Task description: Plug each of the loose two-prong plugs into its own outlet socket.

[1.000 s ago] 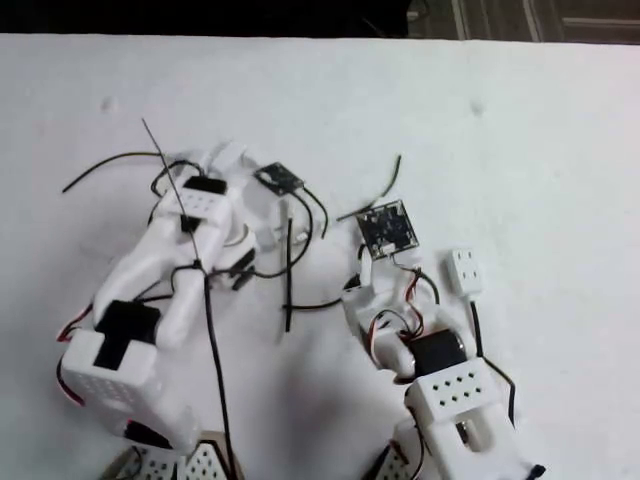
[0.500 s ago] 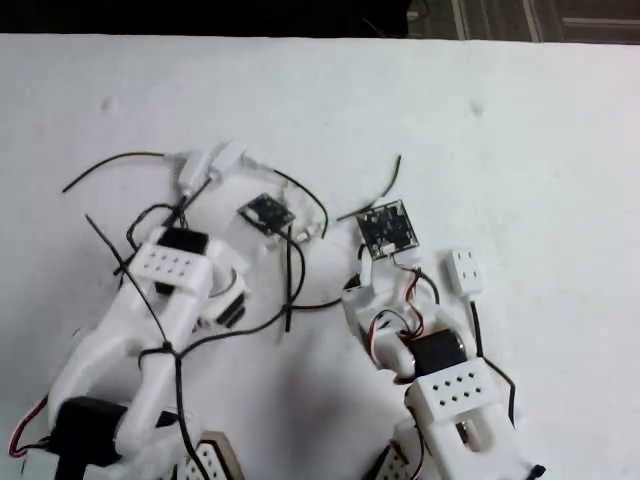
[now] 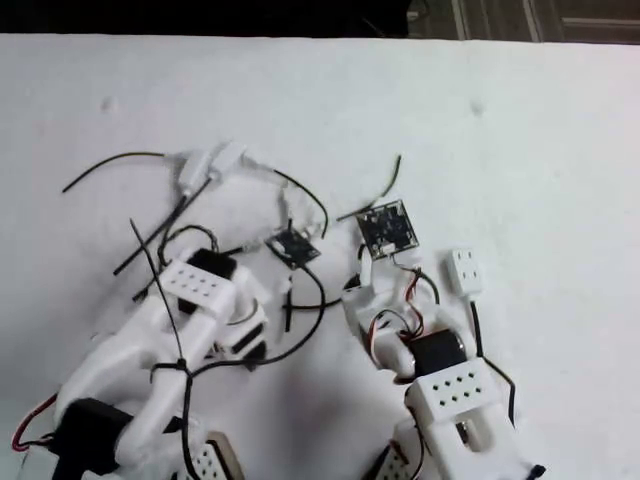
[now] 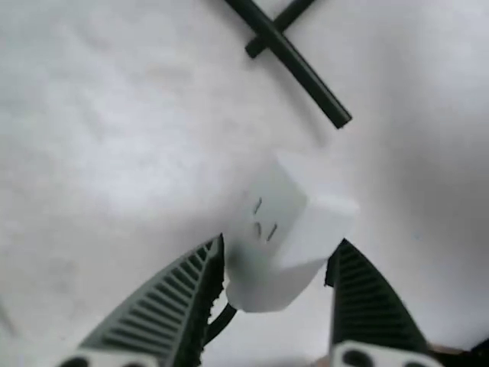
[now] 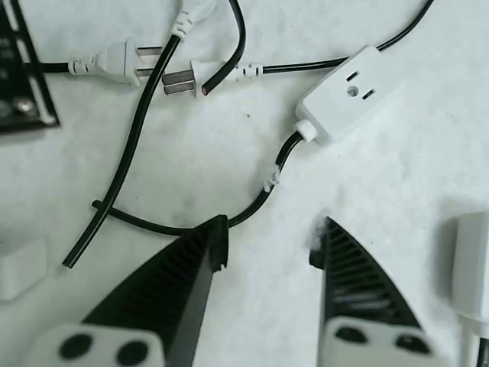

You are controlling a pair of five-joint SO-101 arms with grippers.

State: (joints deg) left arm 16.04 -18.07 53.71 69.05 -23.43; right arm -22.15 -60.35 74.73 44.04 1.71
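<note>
My left gripper (image 4: 275, 256) is shut on a white outlet socket (image 4: 286, 225), which it holds just above the white table with the slotted face in sight. In the high view this gripper (image 3: 272, 300) is left of centre, beside a small black board (image 3: 293, 247). My right gripper (image 5: 267, 233) stands open over a black cord (image 5: 260, 195). Beyond it lie another white socket (image 5: 348, 92) and two loose two-prong plugs (image 5: 114, 61) (image 5: 179, 80). In the high view the right gripper (image 3: 353, 290) is near a larger black board (image 3: 388, 228).
A third white socket (image 3: 465, 270) lies to the right of the right arm. A white plug-and-socket pair (image 3: 205, 165) lies at the back left. Black cords (image 3: 300, 305) loop between the two arms. The table's far and right parts are bare.
The left arm has drawn back toward the front and then shifted right. The small black board came along toward the centre. The right arm has kept still.
</note>
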